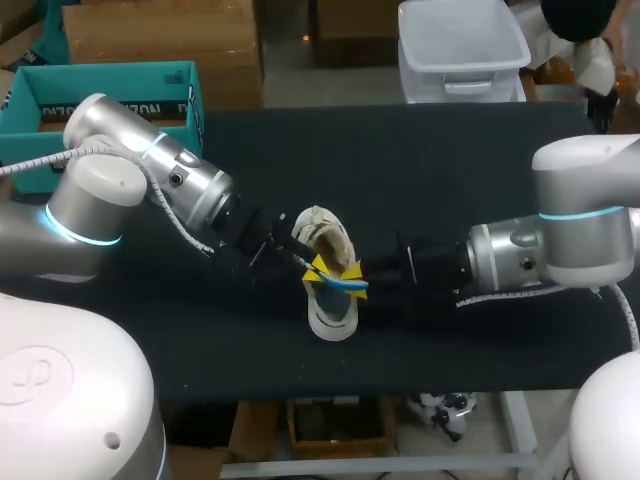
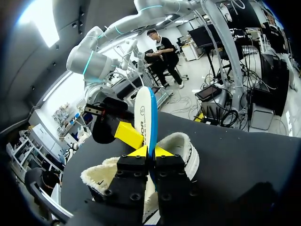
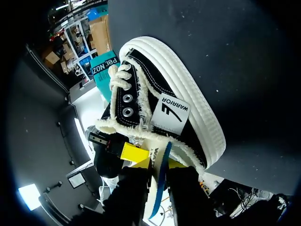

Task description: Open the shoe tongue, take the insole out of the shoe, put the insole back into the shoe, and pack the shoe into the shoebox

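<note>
A black canvas shoe (image 1: 331,318) with a white sole and fleecy lining lies in the middle of a dark table (image 1: 470,140), between two robot arms that meet right over its opening. The left claw (image 2: 150,151) is closed tight on a thin insole (image 2: 143,110), white on one face and blue on the other, which stands on edge above the shoe's mouth. The insole's lower end is hidden behind the claw, so whether it is clear of the shoe cannot be told. The right claw (image 3: 160,165) sits around the same insole from the opposite side, just beside the left one, but whether it actually pinches the insole cannot be told. A teal open box (image 1: 110,88), probably the shoebox, sits at the table's far left corner, well apart from the shoe. The main risk is likely crowding: the two claws are nearly touching, so a small misjudged move could knock them together or jolt the insole loose. If both grip and pull different ways, the flexible insole could buckle or slide out of the narrow pinch. Nothing appears to hold the shoe down, so a tug on an insole caught in the fleece could drag or tip it. Going back in, the insole could fold or snag on the lining rather than lie flat.
</note>
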### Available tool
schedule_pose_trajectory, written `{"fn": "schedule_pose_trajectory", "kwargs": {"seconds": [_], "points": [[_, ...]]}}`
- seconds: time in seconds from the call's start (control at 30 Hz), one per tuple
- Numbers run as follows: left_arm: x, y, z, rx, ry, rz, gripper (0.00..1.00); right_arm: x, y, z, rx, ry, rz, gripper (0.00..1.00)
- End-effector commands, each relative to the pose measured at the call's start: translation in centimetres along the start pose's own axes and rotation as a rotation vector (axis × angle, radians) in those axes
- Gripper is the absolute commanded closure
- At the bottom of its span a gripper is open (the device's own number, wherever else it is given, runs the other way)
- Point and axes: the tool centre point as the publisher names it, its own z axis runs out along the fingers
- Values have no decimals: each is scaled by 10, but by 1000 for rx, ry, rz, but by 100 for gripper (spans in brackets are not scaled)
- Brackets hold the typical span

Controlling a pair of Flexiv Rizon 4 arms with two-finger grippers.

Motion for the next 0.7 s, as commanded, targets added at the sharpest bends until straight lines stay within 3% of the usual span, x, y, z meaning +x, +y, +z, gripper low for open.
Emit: {"fn": "schedule_pose_trajectory", "kwargs": {"seconds": [0.03, 0.3, 0.7], "points": [[0, 5, 1, 0, -5, 0, 100, 0, -4, 0, -3, -11, -3, 100], [5, 4, -1, -14, -6, 5, 100, -2, 2, 9, 19, -55, -22, 100], [-4, 26, 0, -55, -10, -70, 100, -3, 18, 20, 11, -109, -57, 100]]}}
